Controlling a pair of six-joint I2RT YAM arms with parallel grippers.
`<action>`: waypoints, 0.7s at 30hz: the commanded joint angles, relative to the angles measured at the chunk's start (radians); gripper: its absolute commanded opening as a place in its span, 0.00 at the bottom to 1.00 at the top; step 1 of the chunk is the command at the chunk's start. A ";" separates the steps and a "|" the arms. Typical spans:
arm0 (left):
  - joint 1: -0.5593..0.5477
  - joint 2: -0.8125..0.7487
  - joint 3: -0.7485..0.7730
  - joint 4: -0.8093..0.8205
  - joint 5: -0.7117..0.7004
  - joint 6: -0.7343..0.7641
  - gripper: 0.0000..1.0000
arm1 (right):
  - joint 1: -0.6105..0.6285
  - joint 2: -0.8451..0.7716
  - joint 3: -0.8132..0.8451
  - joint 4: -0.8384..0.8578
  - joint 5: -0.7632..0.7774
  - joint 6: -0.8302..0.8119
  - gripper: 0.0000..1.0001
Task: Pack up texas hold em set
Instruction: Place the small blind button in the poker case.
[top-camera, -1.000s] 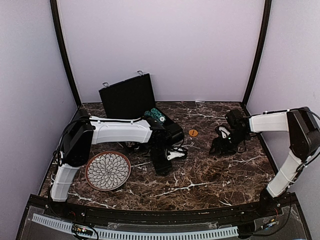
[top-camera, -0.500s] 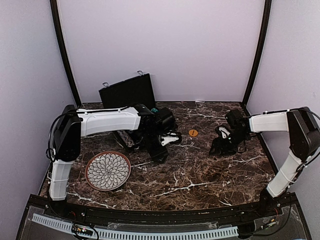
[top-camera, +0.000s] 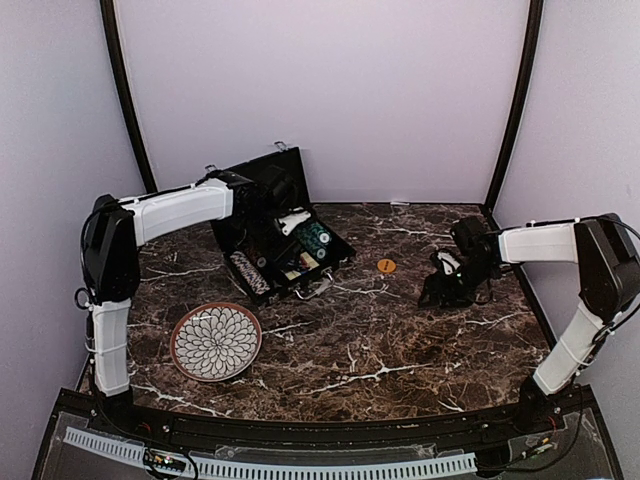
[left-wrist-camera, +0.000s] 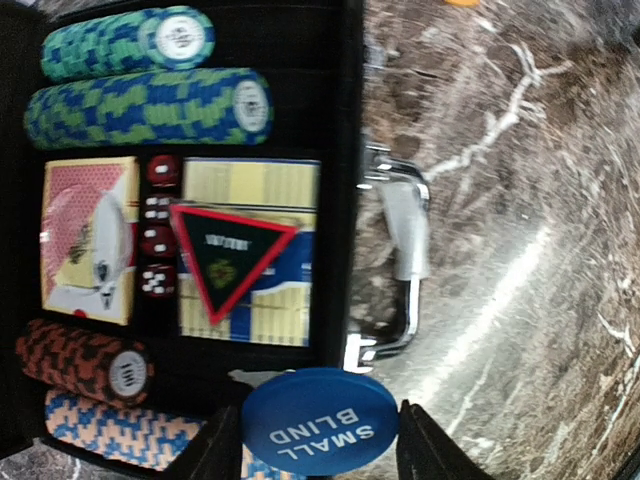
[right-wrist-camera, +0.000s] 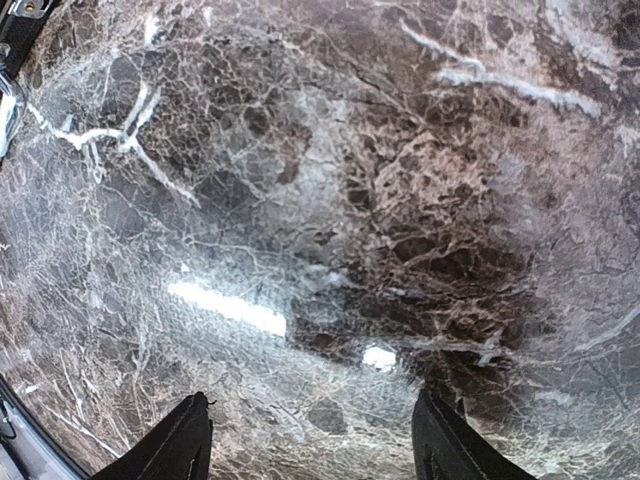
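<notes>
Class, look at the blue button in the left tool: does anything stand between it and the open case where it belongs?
Nothing visible does. The left tool holds the blue button just above the open case, over its corner by a row of chips, with only air below it.

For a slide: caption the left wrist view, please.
Left gripper holds a blue Small Blind button above the open case of chips, cards and dice.
</notes>
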 joint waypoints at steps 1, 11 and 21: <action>0.077 0.011 0.058 0.053 -0.029 -0.015 0.53 | 0.005 0.009 0.030 -0.013 -0.005 -0.014 0.70; 0.143 0.196 0.218 0.077 -0.048 -0.002 0.53 | 0.006 0.029 0.046 -0.014 -0.007 -0.013 0.70; 0.153 0.315 0.372 0.069 -0.146 0.001 0.54 | 0.007 0.033 0.042 -0.018 -0.001 -0.013 0.70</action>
